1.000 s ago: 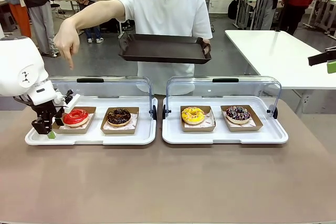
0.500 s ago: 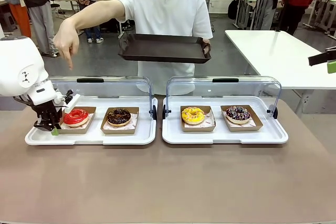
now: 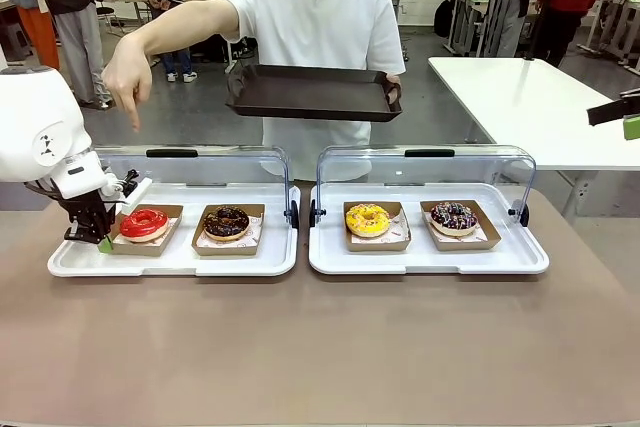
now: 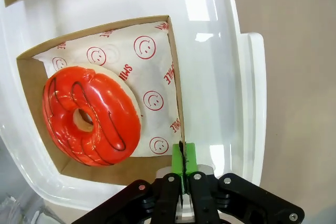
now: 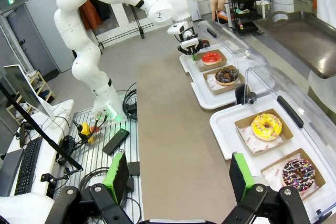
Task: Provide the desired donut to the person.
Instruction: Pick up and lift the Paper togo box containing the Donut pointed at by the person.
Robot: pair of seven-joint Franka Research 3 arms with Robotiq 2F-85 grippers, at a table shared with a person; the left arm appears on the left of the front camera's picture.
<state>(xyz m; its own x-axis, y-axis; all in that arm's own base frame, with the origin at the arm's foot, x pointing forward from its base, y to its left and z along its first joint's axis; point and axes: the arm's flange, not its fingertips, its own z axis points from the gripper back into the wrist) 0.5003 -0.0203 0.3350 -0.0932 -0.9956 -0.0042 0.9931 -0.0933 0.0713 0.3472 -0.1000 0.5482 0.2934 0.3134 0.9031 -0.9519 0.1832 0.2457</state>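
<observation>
Left wrist view: fingers (image 4: 189,159) on box (image 4: 126,170) rim

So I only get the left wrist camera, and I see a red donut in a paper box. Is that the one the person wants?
Observer: Looks like it. The person's hand points a finger straight down, above the end of the case where the red donut sits.
Operator: My left gripper is pinching the paper box. Where should it go?
Observer: Probably onto the dark tray, which the person holds out with the other hand, beyond the cases.
Operator: Is the other arm busy?
Observer: No. The right gripper is open and holds nothing.
</observation>
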